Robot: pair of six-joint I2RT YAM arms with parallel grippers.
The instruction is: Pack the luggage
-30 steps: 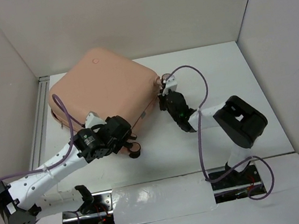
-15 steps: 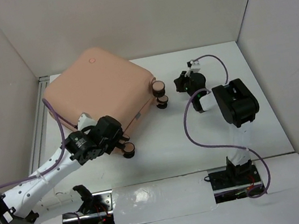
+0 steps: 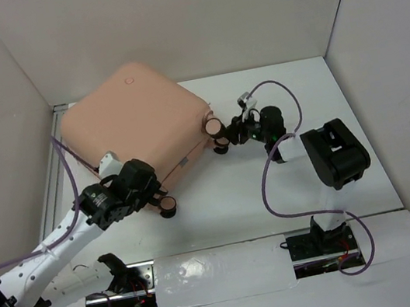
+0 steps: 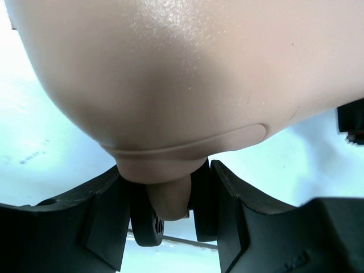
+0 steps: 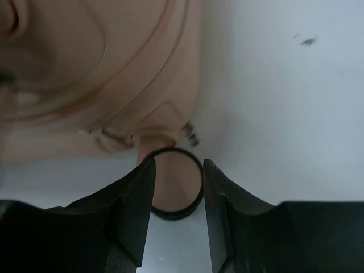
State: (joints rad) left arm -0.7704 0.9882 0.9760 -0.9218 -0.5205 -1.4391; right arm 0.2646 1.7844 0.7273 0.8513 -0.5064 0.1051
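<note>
From above you see the luggage (image 3: 136, 118) closed and flat at the table's (image 3: 223, 213) rear left, but neither grip. Your left wrist view settles one: the left gripper (image 4: 166, 170) clamps the near wheel (image 4: 145, 230). Your right wrist view shows the right gripper (image 5: 178, 162) with jaws apart and the right wheel (image 5: 170, 190) framed between them; you cannot tell contact. A second ago that gripper sat against the luggage's right edge. The luggage has since slid left with the left arm. It is glossy peach-pink with rounded corners and a small round dimple on top
</note>
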